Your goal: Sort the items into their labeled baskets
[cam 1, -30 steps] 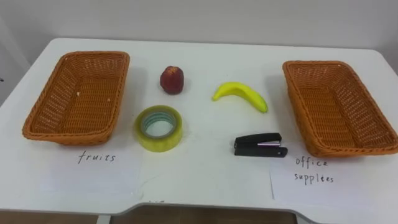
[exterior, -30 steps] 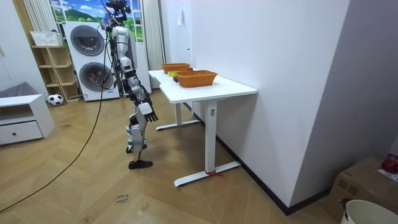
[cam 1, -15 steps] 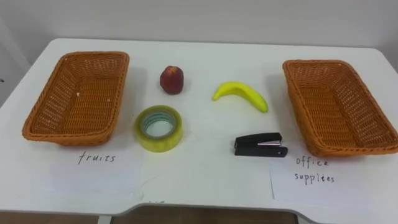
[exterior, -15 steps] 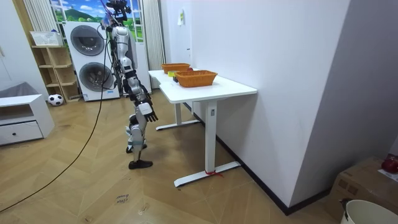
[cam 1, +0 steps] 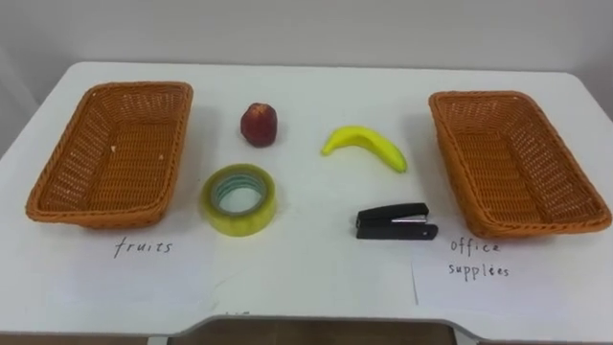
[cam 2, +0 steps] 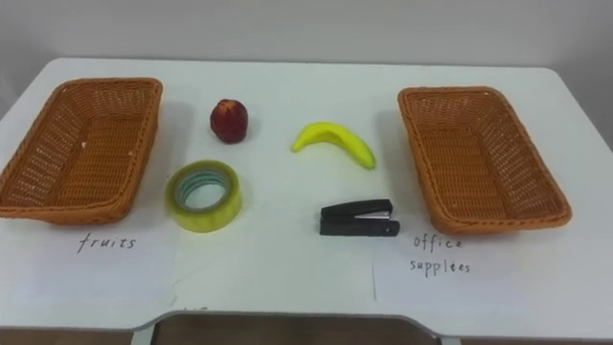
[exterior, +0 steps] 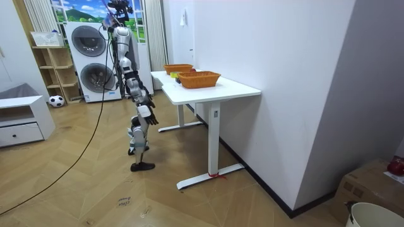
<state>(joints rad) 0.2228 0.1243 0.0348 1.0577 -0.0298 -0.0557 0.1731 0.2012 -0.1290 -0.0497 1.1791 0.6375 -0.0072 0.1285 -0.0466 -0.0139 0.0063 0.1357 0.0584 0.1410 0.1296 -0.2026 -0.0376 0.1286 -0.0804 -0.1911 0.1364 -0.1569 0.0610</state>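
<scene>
Probably the right hand [exterior: 144, 113] hanging at the robot's side, short of the white table [cam 1: 316, 278]; grip can't tell. Bottom of frame: handwritten "fruits" label [cam 1: 144, 247], "office supplies" label [cam 1: 479, 261]. Mid-frame: black stapler [cam 1: 396, 221], glossy yellow tape roll [cam 1: 238, 198]. Higher: curved banana [cam 1: 365, 146], round red fruit [cam 1: 259, 125]. Woven wicker left basket [cam 1: 96, 216] and right basket [cam 1: 536, 228] flank them.

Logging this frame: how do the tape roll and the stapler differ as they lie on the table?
The tape roll is a yellowish ring lying flat, hole upward; the stapler is black, long and low. The tape roll lies nearer the left basket, the stapler nearer the right basket. Both rest on the white table, outside the baskets.
</scene>
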